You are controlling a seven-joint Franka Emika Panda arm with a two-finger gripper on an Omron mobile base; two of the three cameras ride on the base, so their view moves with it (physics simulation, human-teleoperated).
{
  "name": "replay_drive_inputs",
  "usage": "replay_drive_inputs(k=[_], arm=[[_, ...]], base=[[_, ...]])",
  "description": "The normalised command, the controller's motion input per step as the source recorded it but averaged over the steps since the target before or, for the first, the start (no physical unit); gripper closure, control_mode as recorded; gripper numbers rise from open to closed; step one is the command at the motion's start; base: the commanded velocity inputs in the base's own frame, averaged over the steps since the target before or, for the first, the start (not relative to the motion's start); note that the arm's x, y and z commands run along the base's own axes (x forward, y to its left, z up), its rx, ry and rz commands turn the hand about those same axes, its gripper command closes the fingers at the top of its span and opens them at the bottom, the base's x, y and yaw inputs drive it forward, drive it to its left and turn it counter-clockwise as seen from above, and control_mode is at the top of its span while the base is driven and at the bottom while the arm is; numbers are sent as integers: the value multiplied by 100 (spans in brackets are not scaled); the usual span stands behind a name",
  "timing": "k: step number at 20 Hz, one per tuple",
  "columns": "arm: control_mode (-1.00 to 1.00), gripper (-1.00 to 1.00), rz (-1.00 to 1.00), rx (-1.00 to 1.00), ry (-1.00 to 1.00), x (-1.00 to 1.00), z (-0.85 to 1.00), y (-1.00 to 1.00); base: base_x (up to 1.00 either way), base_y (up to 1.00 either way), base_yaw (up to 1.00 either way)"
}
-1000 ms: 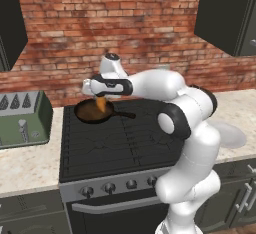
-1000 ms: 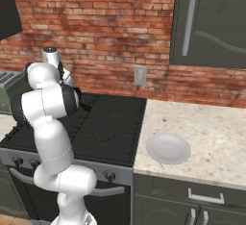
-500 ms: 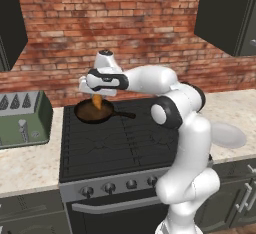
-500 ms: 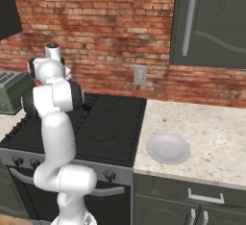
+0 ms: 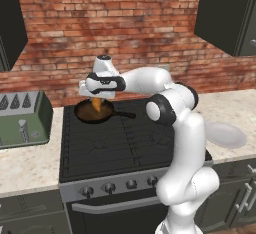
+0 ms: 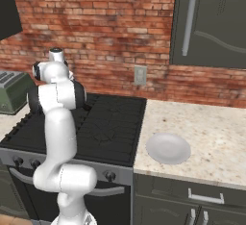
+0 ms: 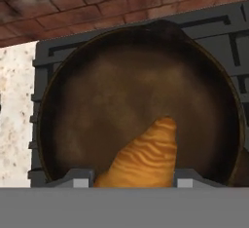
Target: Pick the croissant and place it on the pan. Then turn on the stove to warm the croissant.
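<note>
My gripper (image 5: 96, 101) is shut on the croissant (image 5: 96, 105), an orange-golden pastry that hangs a little above the bowl of the dark pan (image 5: 86, 114). The pan sits on the stove's (image 5: 125, 145) back left burner, its black handle pointing right. In the hand view the croissant (image 7: 146, 158) sticks up between my fingertips (image 7: 78, 177), and the pan's brownish inside (image 7: 126, 90) lies right behind it. From the right base view my arm hides the pan, and the stove (image 6: 108, 125) stretches out to its right.
A green toaster (image 5: 22, 120) stands on the counter left of the stove. A white plate (image 6: 168, 148) lies on the speckled counter to the right. The row of knobs (image 5: 110, 188) lines the stove's grey front panel. A brick wall stands close behind the pan.
The hand has swung slightly left over the pan, carrying the croissant with it. The grip has stayed shut.
</note>
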Motion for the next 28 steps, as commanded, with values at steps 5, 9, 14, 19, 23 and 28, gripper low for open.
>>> replay_drive_inputs(k=[5,9,14,19,23,28], arm=[[-100,100,0,0,0,10,-14,1],[-100,100,0,0,0,11,-10,2],[-100,100,0,0,0,10,-13,1],[-100,100,0,0,0,8,-21,2],[-100,100,0,0,0,10,-24,4],[-100,100,0,0,0,22,-21,11]], base=[[0,0,0],[0,0,0],[0,0,0],[0,0,0],[0,0,0],[0,0,0]])
